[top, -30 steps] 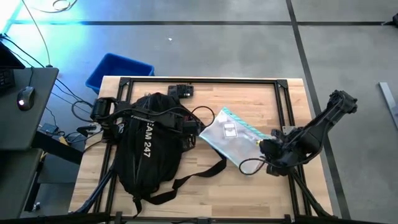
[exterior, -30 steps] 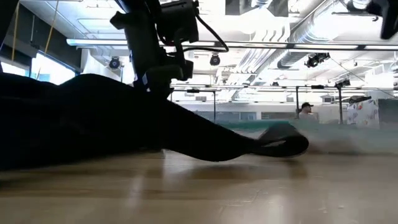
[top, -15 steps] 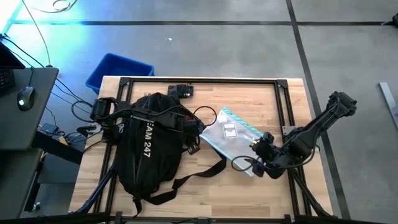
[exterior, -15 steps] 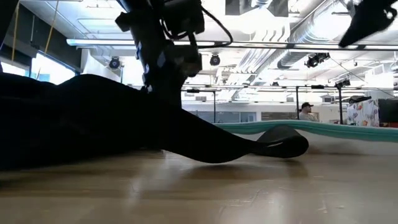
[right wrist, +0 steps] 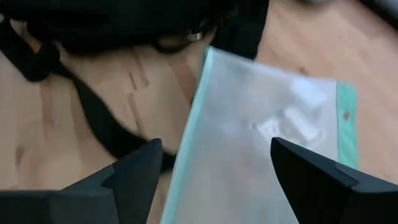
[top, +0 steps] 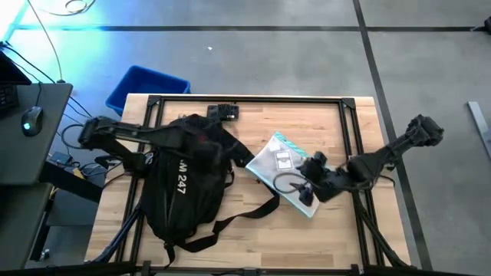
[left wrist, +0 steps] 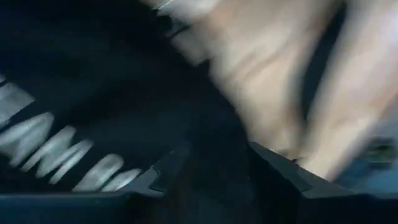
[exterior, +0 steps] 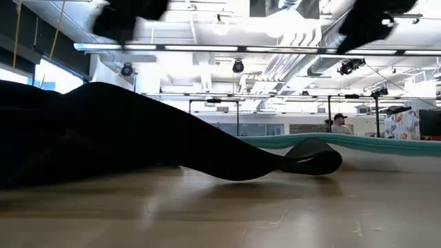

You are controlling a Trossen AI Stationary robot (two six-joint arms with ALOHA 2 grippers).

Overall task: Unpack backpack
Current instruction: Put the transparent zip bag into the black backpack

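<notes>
High view: the backpack (top: 186, 184) lies toward my left side of the table (top: 253, 241), and a clear pouch (top: 282, 165) with teal edging lies just beside it, already out. My right gripper (top: 304, 181) hangs over the pouch's end away from the backpack, fingers spread wide and empty. I'd come down square on that edge and pinch one layer only. My left gripper (left wrist: 208, 180) sits over the backpack, parted, holding nothing.
</notes>
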